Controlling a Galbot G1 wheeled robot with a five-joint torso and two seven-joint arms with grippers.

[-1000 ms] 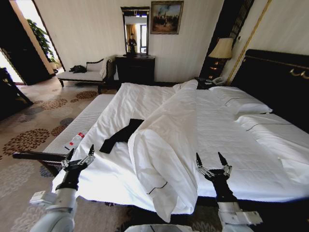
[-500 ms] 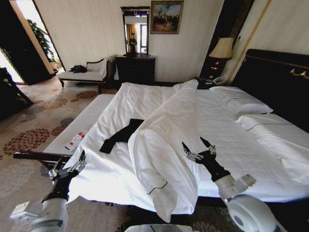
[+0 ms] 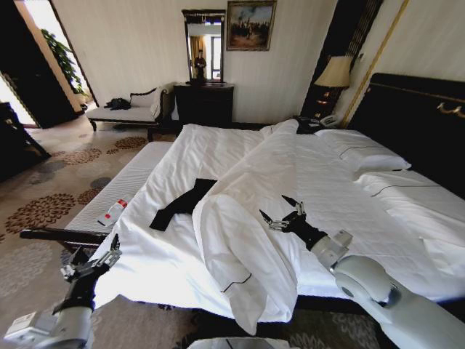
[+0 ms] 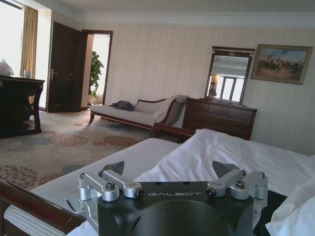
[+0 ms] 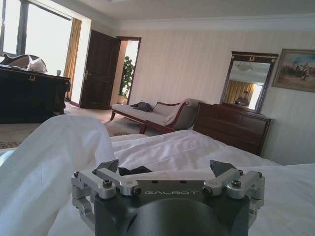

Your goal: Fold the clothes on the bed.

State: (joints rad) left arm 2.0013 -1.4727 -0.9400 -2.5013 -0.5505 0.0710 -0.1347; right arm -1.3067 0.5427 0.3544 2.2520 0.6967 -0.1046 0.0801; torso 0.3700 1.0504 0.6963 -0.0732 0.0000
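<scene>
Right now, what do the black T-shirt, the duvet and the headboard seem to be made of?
The black T-shirt looks like soft matte knit fabric, probably cotton: it lies limp and creased. The duvet seems a white woven cotton cover over soft filling, since it makes thick rounded folds. The headboard looks like dark glossy wood or lacquer, with gold-coloured trim, likely metal.

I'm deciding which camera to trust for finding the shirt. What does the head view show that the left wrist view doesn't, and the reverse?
Head view alone: the right gripper with fingers open above the folded-back white duvet, a small bottle on the bench at the bed's foot, the dark headboard and a lamp.

Left wrist view alone: the window with a gold curtain beside it.

Both: the black T-shirt, though only a bit of it in the left wrist view, the left gripper open beside the bed, the chaise longue, mirror and painting.
</scene>
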